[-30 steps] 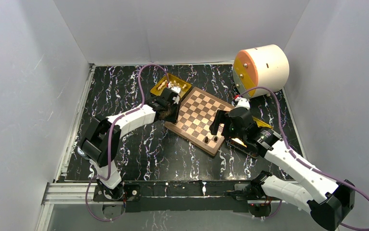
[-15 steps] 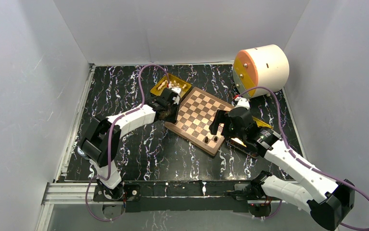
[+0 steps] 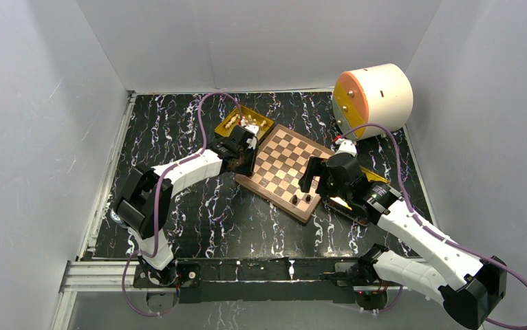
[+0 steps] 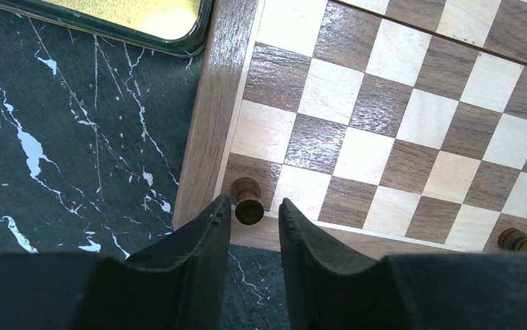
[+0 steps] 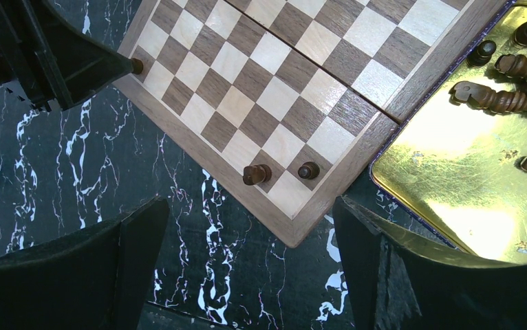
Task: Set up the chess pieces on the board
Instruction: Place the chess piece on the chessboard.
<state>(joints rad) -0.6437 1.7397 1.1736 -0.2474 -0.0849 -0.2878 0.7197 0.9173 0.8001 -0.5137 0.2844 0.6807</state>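
Observation:
The board [image 3: 285, 168] lies at an angle mid-table. My left gripper [image 4: 254, 203] hangs low over its left corner, jaws a little apart. A dark brown chess piece [image 4: 248, 201] stands upright on the corner square between the tips, close to the left finger [image 4: 206, 240], with a gap to the right one. My right gripper [image 5: 250, 206] is wide open above the board's near corner, holding nothing. Two dark pieces [image 5: 255, 174] [image 5: 308, 170] stand on the squares there. Cream pieces [image 3: 243, 124] lie in the far gold tray.
A gold tray [image 5: 453, 158] beside the board's right edge holds several dark pieces [image 5: 501, 100] lying flat. Another gold tray [image 3: 237, 118] sits behind the left gripper. A large cream and orange cylinder [image 3: 374, 96] stands at the back right. Grey walls close in three sides.

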